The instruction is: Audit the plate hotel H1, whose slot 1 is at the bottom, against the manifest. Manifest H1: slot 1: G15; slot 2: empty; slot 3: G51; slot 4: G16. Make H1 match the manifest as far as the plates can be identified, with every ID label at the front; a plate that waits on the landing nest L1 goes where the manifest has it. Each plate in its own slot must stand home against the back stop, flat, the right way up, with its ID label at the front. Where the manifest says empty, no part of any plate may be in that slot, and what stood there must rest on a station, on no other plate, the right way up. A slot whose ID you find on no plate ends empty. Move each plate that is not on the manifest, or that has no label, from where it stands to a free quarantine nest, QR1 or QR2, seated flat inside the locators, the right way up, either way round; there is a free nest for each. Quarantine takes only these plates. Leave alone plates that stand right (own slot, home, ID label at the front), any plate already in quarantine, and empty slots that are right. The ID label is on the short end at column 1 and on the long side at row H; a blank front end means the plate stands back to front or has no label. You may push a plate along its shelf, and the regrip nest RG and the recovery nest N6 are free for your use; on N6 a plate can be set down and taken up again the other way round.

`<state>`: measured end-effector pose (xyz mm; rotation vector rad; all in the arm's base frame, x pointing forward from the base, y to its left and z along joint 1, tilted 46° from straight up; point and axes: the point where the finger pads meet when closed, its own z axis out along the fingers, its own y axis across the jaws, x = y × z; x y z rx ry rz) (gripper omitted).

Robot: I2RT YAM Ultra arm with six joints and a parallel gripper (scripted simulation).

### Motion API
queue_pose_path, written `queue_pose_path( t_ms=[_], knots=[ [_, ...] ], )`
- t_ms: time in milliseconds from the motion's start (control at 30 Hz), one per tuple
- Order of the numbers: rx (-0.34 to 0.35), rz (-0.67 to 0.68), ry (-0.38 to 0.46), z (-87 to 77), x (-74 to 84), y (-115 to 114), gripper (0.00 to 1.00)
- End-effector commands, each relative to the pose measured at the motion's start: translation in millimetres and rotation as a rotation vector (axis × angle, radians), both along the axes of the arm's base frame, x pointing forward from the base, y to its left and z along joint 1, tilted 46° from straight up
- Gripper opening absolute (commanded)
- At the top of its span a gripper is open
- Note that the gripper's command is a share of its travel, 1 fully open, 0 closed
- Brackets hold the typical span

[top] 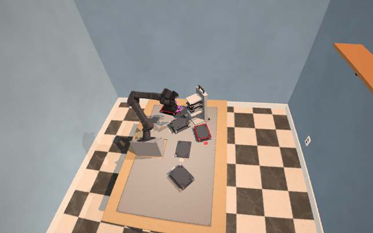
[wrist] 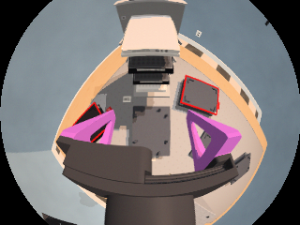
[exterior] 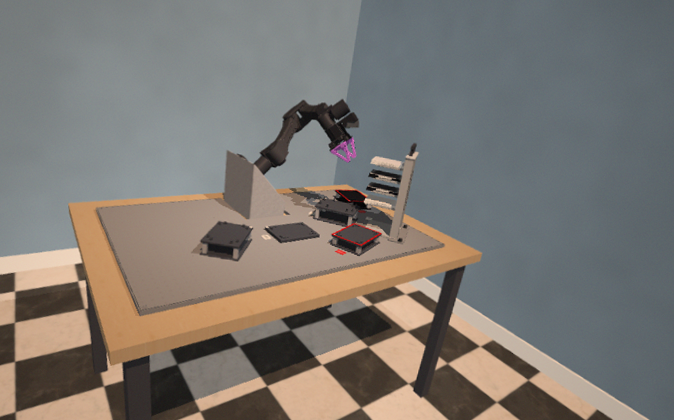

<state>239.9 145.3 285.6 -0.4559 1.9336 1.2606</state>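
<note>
the gripper [exterior: 344, 151] hangs high in the air with its purple fingers spread fully wide, gripping and touching nothing; likely held up here to look over the shelves. at 12 o'clock in the wrist view stands the plate hotel [exterior: 405, 196], plates stacked in its slots. the red-rimmed nests lie at 2 o'clock [wrist: 201, 96] and 9 o'clock [wrist: 88, 118].

Plate IDs: none can be read on the plates in the plate hotel [exterior: 405, 196], in any view.
Red tag [top: 205, 143]: on the mat below the red-rimmed nest [top: 202, 132], too small to read.
Pale tag [top: 180, 158]: lower centre of the mat, by the flat dark nest [top: 183, 148], blurred.
Wrist view: no legible text.
</note>
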Motion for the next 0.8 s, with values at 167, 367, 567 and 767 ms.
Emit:
queue_pose_path(
  t_ms=[167, 367, 567, 767],
  knots=[
    [0.0, -0.016, -0.024, -6.4, -3.8, 8, 1.0],
    [0.001, -0.016, -0.025, -13.2, -5.2, 15, 1.0],
    [0.001, -0.016, -0.025, -17.7, -6.2, 20, 1.0],
    [0.001, -0.017, -0.01, -20.8, 1.5, 27, 1.0]
  ],
)
